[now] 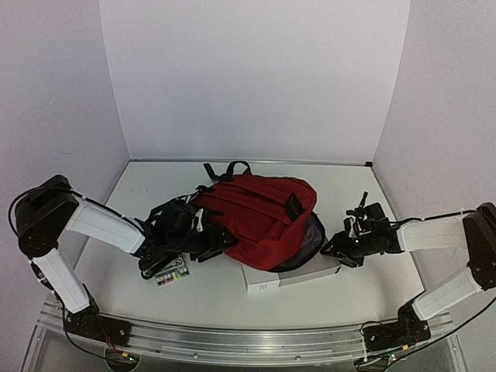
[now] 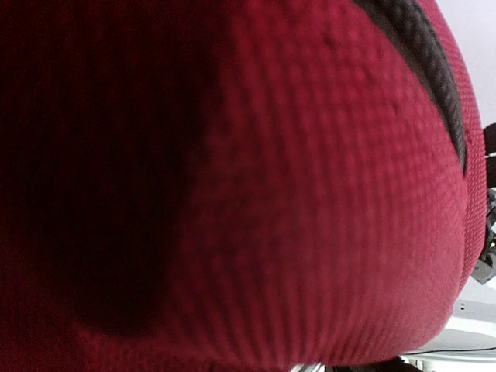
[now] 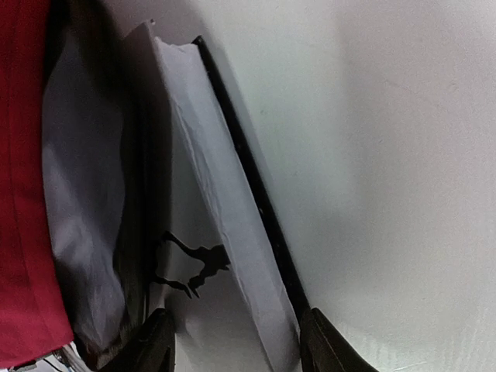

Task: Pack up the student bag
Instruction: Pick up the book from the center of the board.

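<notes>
Black-fingered, your right gripper (image 3: 236, 353) stands parted astride the book's (image 3: 225, 232) edge at the bottom of its wrist view, not clamped. Close off-centre and the book may twist, or slide back out from under the bag's mouth. Your left gripper (image 1: 205, 242) sits against the left flank of the red bag (image 1: 260, 217), mid-frame; I cannot tell whether it grips fabric. If it has no hold, the opening may sag shut over the book.
</notes>
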Action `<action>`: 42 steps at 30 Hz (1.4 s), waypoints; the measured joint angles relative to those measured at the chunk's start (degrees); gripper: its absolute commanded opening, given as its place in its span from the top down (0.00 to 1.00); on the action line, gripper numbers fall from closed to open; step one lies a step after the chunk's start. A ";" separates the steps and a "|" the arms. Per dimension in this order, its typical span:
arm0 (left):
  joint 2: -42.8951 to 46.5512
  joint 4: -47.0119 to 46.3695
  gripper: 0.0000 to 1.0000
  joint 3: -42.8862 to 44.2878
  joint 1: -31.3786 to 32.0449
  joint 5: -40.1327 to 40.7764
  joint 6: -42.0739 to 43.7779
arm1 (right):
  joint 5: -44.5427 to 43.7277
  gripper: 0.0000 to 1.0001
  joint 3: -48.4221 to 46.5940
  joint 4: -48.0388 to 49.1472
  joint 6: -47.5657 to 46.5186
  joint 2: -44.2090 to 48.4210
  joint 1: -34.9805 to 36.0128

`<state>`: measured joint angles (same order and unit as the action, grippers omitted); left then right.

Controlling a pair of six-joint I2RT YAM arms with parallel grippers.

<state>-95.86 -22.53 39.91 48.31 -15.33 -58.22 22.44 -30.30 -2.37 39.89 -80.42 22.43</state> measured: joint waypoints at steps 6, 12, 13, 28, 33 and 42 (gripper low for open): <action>-8.67 -6.97 0.31 6.79 -6.17 -4.82 0.95 | 1.79 0.48 0.81 2.13 1.42 0.00 3.28; -10.88 -7.12 0.17 12.11 -8.14 -5.51 3.24 | 1.87 0.51 1.49 4.01 3.73 0.39 4.62; -10.82 -7.05 0.15 11.98 -8.03 -5.51 3.49 | 1.82 0.52 1.60 4.43 4.10 0.63 4.62; -4.67 4.08 0.11 4.30 -0.07 -5.26 6.69 | 2.08 0.54 1.83 9.72 6.02 -2.36 4.93; -4.72 4.63 0.37 4.33 -0.41 -6.32 7.61 | 2.26 0.54 1.86 10.94 6.51 -2.98 5.49; -4.72 6.19 0.71 4.35 -0.60 -7.28 7.43 | 2.10 0.54 2.16 11.91 6.76 -3.12 5.64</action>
<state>-100.57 -16.34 44.26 47.71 -22.61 -50.79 24.55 -28.14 9.54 46.65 -83.55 28.08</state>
